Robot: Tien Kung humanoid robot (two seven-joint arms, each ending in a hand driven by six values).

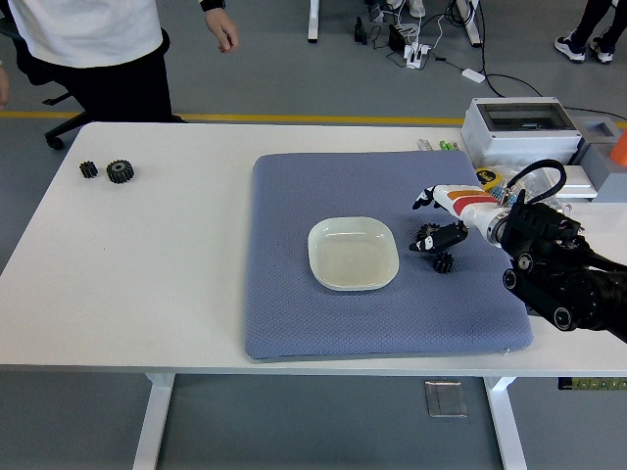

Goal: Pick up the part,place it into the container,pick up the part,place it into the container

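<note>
White desk [167,264] had a blue-grey mat [323,313] with an empty white dish [353,254] in the middle. The right robot hand [438,233] was open above the bigger black gear [427,235], right of the dish, small gear [444,261] just below. Two more gears [110,170] sat far left. Grey floor and cables behind, a person [93,44] standing at the far corner.

four gears: two on the mat [294,294] at [427,238] and [444,261], two far left at [120,171] and [89,169]. one dish [324,266]. one grey box [519,128]. two people [93,39].
</note>
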